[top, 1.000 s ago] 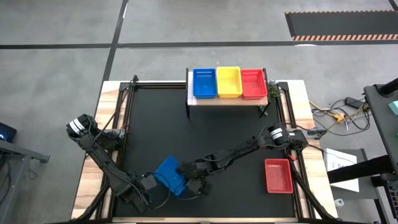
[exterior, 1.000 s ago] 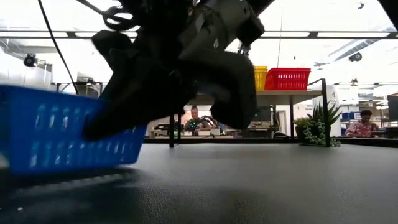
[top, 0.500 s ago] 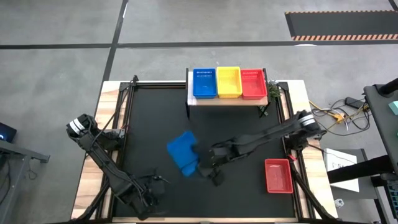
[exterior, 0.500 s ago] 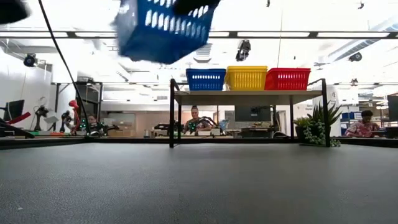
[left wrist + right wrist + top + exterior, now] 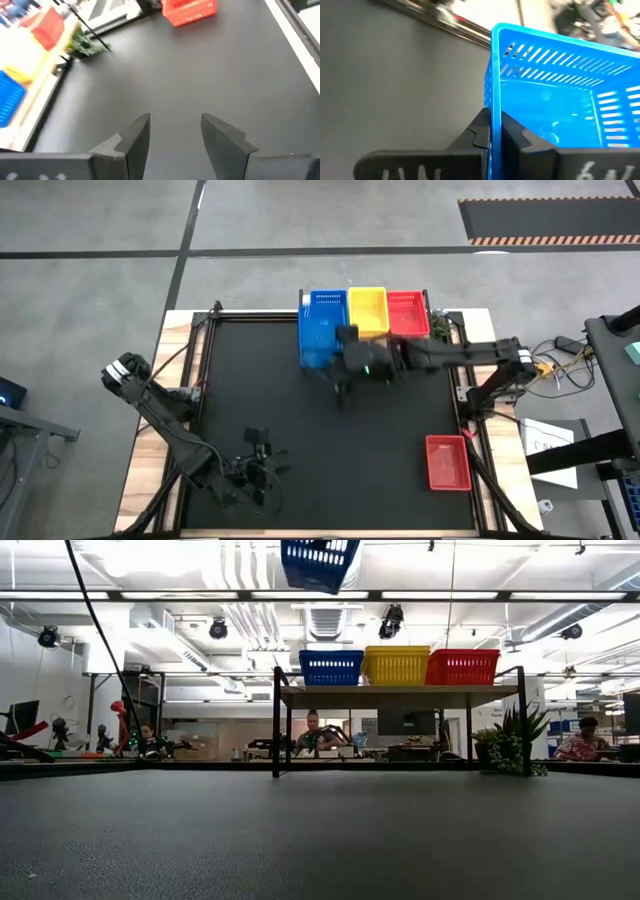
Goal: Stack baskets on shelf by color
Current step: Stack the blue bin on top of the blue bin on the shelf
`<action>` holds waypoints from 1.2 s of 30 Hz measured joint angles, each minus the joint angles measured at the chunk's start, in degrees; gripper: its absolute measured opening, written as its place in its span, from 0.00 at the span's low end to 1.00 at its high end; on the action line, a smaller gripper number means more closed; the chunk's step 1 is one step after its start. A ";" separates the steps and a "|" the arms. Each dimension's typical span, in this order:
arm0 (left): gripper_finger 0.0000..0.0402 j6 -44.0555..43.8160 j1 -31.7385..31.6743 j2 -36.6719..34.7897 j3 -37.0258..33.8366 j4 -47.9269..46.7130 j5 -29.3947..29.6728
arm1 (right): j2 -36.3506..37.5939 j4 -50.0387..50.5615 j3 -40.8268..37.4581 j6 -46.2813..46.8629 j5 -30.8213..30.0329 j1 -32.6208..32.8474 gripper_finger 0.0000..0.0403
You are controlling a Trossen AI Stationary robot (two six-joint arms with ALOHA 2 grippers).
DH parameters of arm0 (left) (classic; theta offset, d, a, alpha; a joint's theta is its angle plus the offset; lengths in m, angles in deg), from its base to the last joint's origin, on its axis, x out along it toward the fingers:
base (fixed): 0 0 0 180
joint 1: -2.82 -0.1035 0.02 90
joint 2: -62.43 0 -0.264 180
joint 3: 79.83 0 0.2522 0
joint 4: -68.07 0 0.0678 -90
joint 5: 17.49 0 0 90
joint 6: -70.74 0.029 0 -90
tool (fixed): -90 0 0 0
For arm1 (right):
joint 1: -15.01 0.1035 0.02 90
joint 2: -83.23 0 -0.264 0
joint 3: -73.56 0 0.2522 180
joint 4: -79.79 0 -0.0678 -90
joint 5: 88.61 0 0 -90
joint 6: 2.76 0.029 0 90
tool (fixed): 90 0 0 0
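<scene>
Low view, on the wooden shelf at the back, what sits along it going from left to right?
On the light wood plank shelf: blue perforated plastic basket → yellow perforated plastic basket → red perforated plastic basket. A second blue basket hangs high above the first one, so it has no place in the row.

Grey concrete floor [image 5: 90, 300] crossed by dark seams; hazard-striped mat [image 5: 545, 220] in the upper right of the high view. Low view: ceiling strip lights [image 5: 150, 595], exposed ducts [image 5: 250, 625], potted plant [image 5: 510, 750] lower right, seated people [image 5: 585, 740] at far desks
</scene>
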 joint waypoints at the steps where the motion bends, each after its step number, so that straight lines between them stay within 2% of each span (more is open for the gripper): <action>1: 0.40 0.46 -0.05 -0.68 -0.04 -0.02 0.80 | -0.29 -0.07 0.64 -1.34 0.07 -1.87 0.02; 3: 0.40 0.74 -0.05 -1.68 -0.17 -0.15 2.85 | -1.07 -0.69 1.35 -3.49 0.57 -6.00 0.02; 9: 0.40 -1.46 -0.02 -2.51 -2.57 1.50 8.32 | -3.46 -0.23 1.84 -5.74 10.17 -19.10 0.02; 14: 0.40 -2.61 -0.24 -2.40 -4.61 1.89 8.96 | -5.14 1.39 1.84 -3.56 22.47 -26.92 0.02; 17: 0.40 -2.62 -0.24 -2.40 -4.74 3.01 8.97 | -6.03 1.48 1.80 -2.32 25.54 -28.38 0.02; 23: 0.40 -2.61 -0.24 -2.40 -4.74 2.91 9.00 | -7.22 2.57 1.77 -5.63 25.78 -28.52 0.02; 36: 0.40 -2.64 -0.24 -2.40 -4.74 2.91 9.00 | -7.65 4.24 1.73 -6.47 25.79 -28.39 0.02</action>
